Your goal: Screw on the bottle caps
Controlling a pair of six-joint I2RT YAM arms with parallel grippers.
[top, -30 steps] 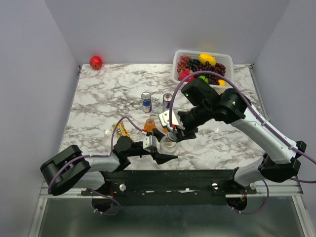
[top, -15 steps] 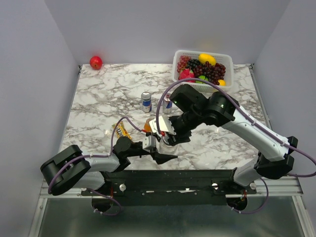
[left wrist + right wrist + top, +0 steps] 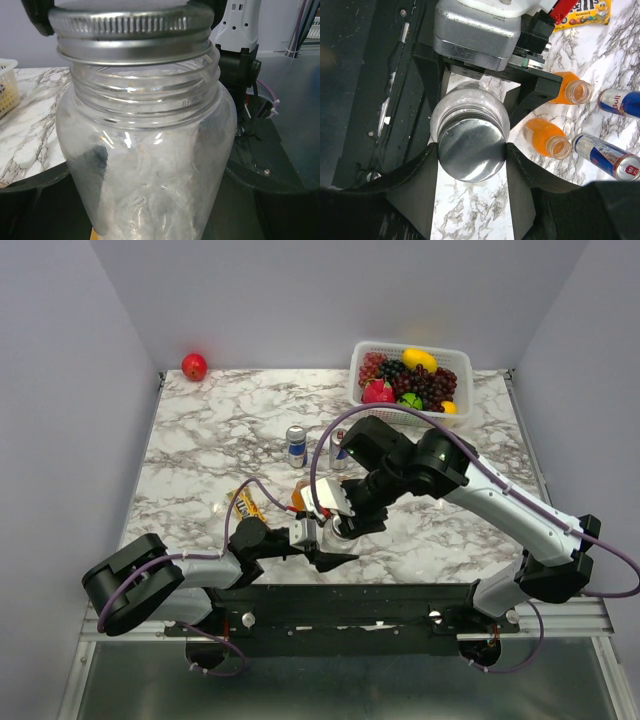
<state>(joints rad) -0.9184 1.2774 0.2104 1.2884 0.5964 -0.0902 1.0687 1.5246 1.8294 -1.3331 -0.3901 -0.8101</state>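
A clear glass jar [image 3: 150, 150] is held upright in the air near the table's front edge, and my left gripper [image 3: 322, 542] is shut on its lower body. The silver-grey lid [image 3: 471, 152] rests on the jar's mouth [image 3: 132, 47], with the glass threads still showing below its rim. From above, my right gripper [image 3: 471, 150] is shut on that lid, one black finger [image 3: 415, 175] against each side. Two small bottles of orange liquid [image 3: 567, 87] [image 3: 545, 136] stand open-mouthed on the marble just beyond the jar. One of them shows in the top view as an orange bottle [image 3: 300, 495].
Two blue-and-silver drink cans [image 3: 296, 447] [image 3: 340, 450] stand behind the bottles. A yellow candy bag [image 3: 247, 503] lies to the left of the jar. At the back are a white basket of fruit [image 3: 455, 358] on the right and a red apple [image 3: 194, 366] in the left corner.
My right arm has come down a little, bringing the lid onto the jar's mouth. The left arm and the jar have not moved.
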